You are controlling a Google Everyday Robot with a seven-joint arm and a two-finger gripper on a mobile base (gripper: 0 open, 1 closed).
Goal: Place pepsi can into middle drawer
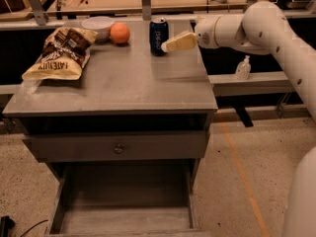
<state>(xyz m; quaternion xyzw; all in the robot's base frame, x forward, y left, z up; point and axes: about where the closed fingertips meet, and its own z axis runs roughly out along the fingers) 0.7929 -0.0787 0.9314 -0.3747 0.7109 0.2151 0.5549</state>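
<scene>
Camera view.

A: Where is the gripper (167, 46)?

B: Above the back of the cabinet top (123, 80), on a white arm reaching in from picture-right, tip pointing picture-left.

A: Spread or pressed together?

B: I cannot tell; it shows as one cream wedge.

A: And the can (158, 29)?

B: Upright on the top, just beside the gripper's tip, on the side away from the arm. The tip sits at the can's lower right edge. Whether they touch, I cannot tell.

A: What lies beyond the can from the gripper?

B: An orange (120, 33), then a white bowl (98, 23), with a chip bag (61, 51) lying flat farther out and nearer the camera.

A: The drawer (123, 221)?

B: Open, well below the gripper and toward the camera, bare grey floor showing. A closed front with a knob (118, 148) sits between it and the top.
</scene>
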